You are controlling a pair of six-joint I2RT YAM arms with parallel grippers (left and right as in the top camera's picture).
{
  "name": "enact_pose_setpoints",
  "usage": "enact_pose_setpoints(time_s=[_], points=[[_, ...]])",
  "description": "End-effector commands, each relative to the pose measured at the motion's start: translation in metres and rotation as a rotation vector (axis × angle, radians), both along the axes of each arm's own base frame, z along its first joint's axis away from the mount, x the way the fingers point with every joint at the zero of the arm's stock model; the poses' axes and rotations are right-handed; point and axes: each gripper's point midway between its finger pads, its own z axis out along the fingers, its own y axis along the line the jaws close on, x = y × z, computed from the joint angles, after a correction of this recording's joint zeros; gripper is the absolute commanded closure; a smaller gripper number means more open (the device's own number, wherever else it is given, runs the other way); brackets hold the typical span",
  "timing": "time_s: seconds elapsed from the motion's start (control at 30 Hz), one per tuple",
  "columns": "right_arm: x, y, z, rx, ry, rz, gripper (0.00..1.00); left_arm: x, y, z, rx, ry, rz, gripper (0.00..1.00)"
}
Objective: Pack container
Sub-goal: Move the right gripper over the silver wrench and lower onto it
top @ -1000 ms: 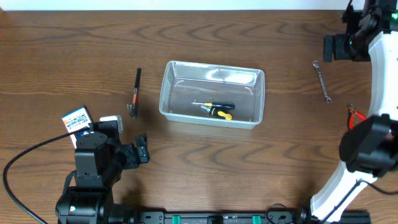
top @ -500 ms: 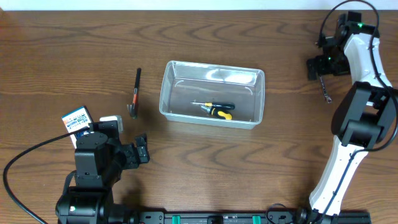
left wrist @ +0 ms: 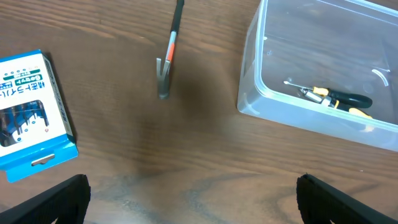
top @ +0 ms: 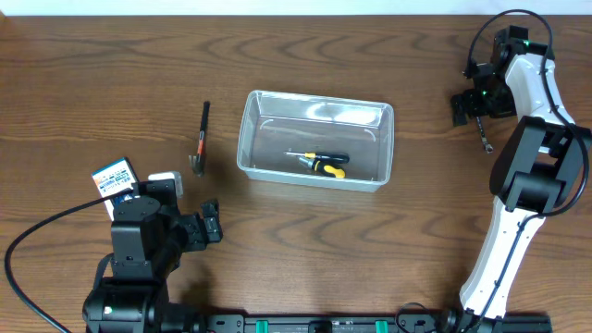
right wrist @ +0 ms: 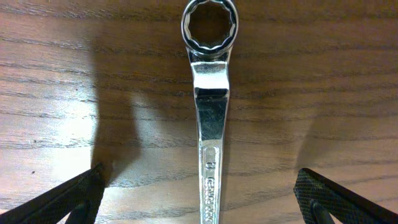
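The clear plastic container (top: 315,139) sits mid-table with a yellow-and-black screwdriver (top: 322,163) inside; both show in the left wrist view (left wrist: 323,81), (left wrist: 333,99). A steel wrench (top: 482,132) lies at the far right, partly under my right gripper (top: 470,104). In the right wrist view the wrench (right wrist: 211,118) lies flat between the open fingers (right wrist: 202,199), untouched. My left gripper (top: 211,222) is open and empty near the front left; it also shows in the left wrist view (left wrist: 193,199).
A small hammer with a black and orange handle (top: 201,139) lies left of the container, also in the left wrist view (left wrist: 169,53). A blue-and-white card packet (top: 115,178) lies at the left, also in the left wrist view (left wrist: 28,112).
My right arm has come almost straight down at the far right over the wrench. The left arm has not moved.
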Motion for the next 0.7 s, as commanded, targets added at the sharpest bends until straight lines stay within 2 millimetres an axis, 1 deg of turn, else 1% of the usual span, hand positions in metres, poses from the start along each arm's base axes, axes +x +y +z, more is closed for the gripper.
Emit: enact_pose_setpoints(time_s=[0.0, 0.27, 0.67], points=[[-0.0028, 0.0006, -0.0209, 0.012, 0.037, 0.025, 0.01, 0.0016, 0.0028, 0.0065, 0.0, -0.012, 0.019, 0.02], [-0.003, 0.0087, -0.0213, 0.078, 0.029, 0.023, 0.01, 0.0016, 0.0029, 0.0065, 0.001, -0.012, 0.019, 0.02], [-0.008, 0.0071, -0.0228, 0.085, 0.046, 0.004, 0.01, 0.0016, 0.0028, 0.0064, 0.0, -0.011, 0.019, 0.02]])
